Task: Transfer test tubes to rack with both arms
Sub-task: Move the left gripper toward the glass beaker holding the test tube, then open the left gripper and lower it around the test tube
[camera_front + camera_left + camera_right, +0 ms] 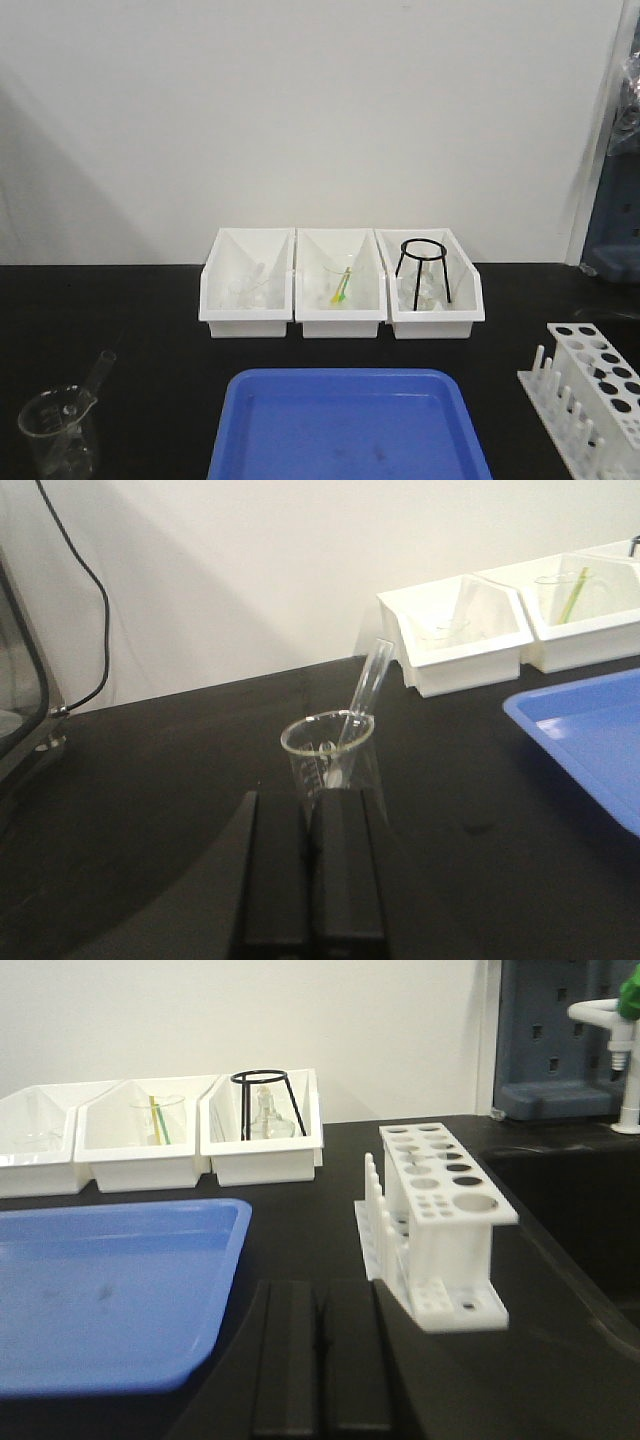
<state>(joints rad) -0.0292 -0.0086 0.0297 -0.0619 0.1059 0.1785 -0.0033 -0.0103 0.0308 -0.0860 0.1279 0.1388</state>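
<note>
**Black bench (130, 310) under a white wall (300, 120): one tube in the beaker, rack off to the right**

One test tube (362, 695) leans in the clear beaker (328, 750) at the near left of the bench, its open rim standing well above the beaker's lip. The left gripper (310, 795) sits low just in front of the beaker. Its two black fingers are pressed together and grasp nothing.

The rack (440, 1190) stands upright at the near right, with its pegs on the side facing the blue tray (345, 373). The right gripper (318, 1285) is near the rack's front corner. Its fingers are likewise closed on nothing, with only a thin seam between them.

The tray lies between beaker and rack. Behind it three white bins (247, 318) stand side by side against the wall. The right bin holds a black tripod stand (423, 265), the middle one a glass with green and yellow sticks (342, 287), and the left one clear glassware.
</note>
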